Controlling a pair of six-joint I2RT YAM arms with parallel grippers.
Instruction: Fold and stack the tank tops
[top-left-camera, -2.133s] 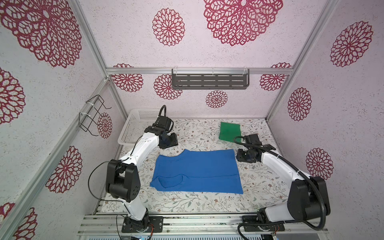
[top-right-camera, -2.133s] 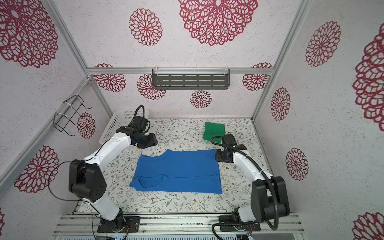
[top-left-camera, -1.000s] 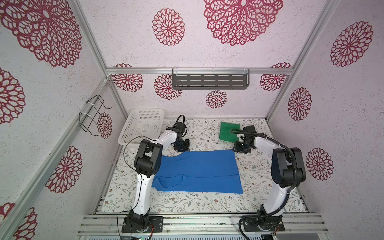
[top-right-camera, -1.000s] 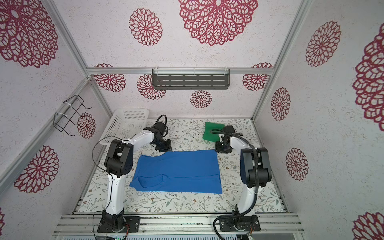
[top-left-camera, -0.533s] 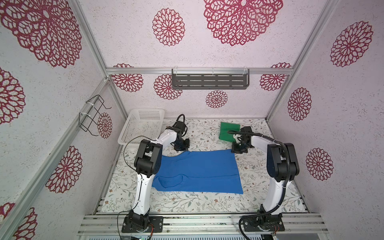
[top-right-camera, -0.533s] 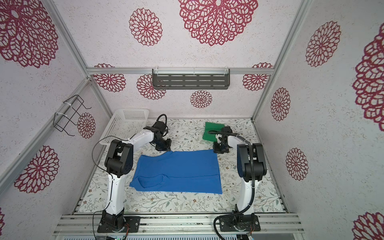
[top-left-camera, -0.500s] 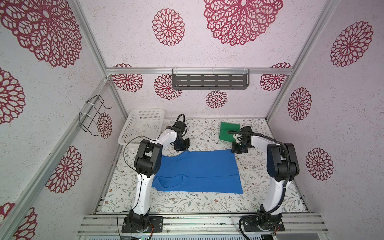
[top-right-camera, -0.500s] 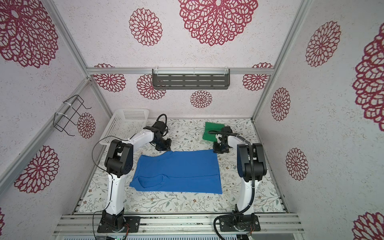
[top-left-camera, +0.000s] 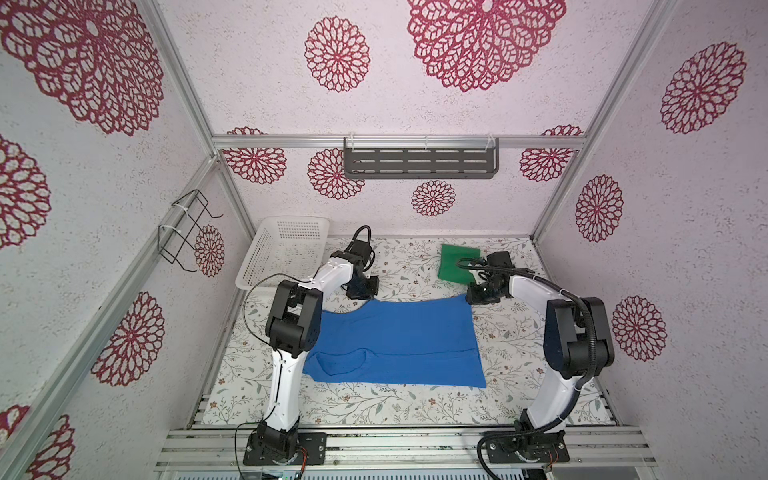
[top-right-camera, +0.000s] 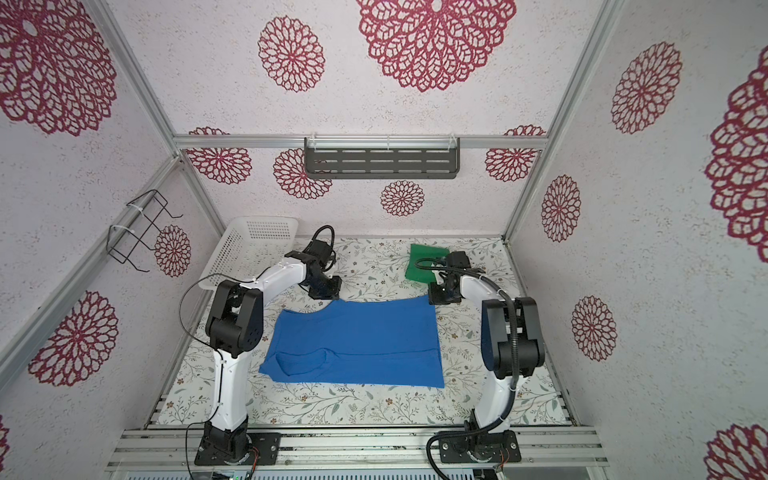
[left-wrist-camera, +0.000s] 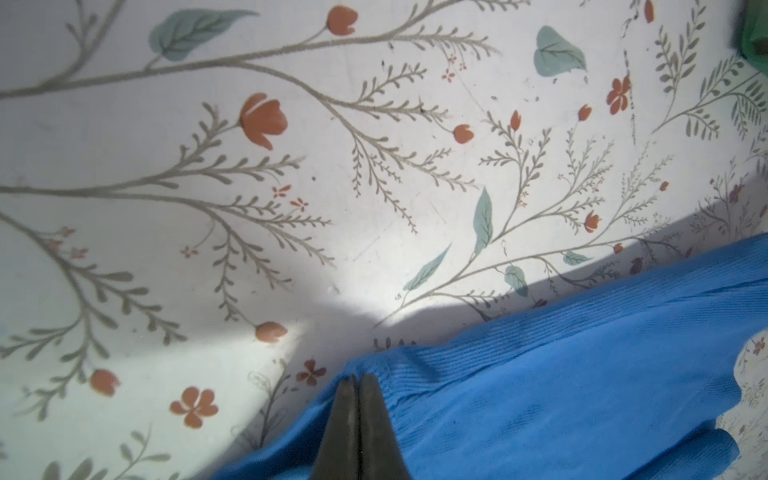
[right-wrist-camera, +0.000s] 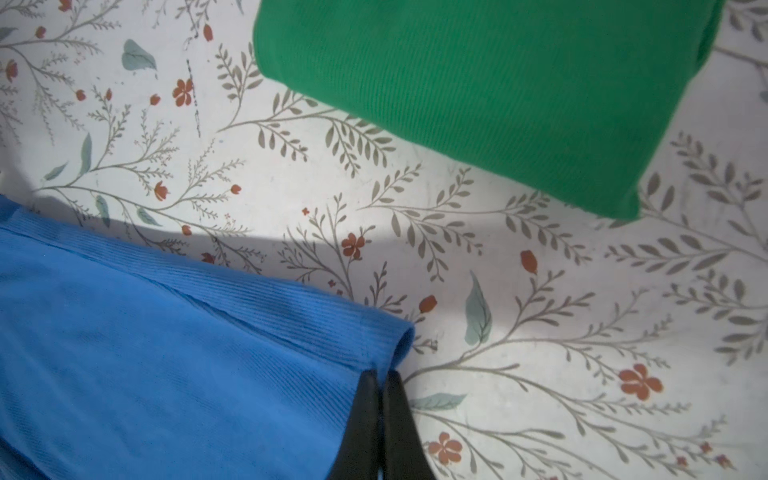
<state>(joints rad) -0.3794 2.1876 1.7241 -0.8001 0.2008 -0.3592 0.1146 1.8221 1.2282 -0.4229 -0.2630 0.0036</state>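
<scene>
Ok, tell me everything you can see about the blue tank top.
The blue tank top is royal blue, a fine-ribbed knit, spread mostly flat on the floral table. In both top views its hem lies toward the right and its straps and scooped openings toward the left. The left gripper pinches its far underarm corner, and the right gripper pinches its far hem corner. It lies apart from the folded green top.
</scene>
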